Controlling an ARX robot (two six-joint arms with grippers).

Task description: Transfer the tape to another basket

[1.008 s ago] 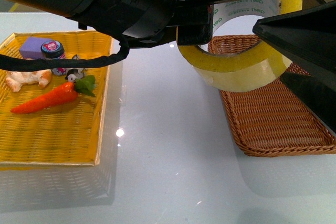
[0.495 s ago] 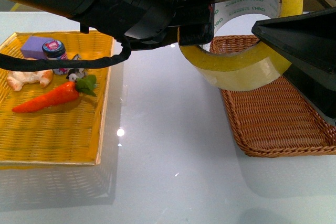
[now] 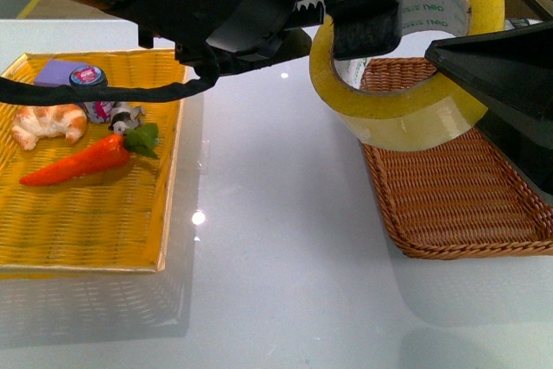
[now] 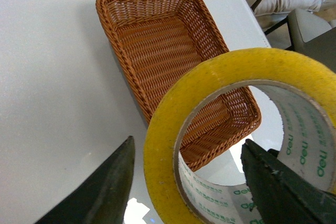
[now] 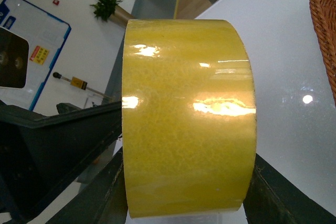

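The tape (image 3: pixel 415 114), a wide yellowish roll with a white core printed in green, hangs in the air above the far-left part of the brown wicker basket (image 3: pixel 458 205). My right gripper (image 3: pixel 458 88) is shut on it; in the right wrist view its dark fingers (image 5: pixel 265 187) press the roll (image 5: pixel 186 129) from both sides. My left gripper (image 3: pixel 367 6) is open at the roll. In the left wrist view its jaws stand apart, one finger (image 4: pixel 107 190) outside the ring (image 4: pixel 210 77) and one at the core. The basket (image 4: pixel 152 40) lies empty below.
A flat yellow woven tray (image 3: pixel 86 231) on the left holds a carrot (image 3: pixel 82 162), a croissant (image 3: pixel 47 123), a purple block (image 3: pixel 56 73) and a small jar (image 3: pixel 88 79). White table (image 3: pixel 276 239) lies between tray and basket.
The tape has shifted right toward the brown basket and tipped more upright. The left arm has moved right with it.
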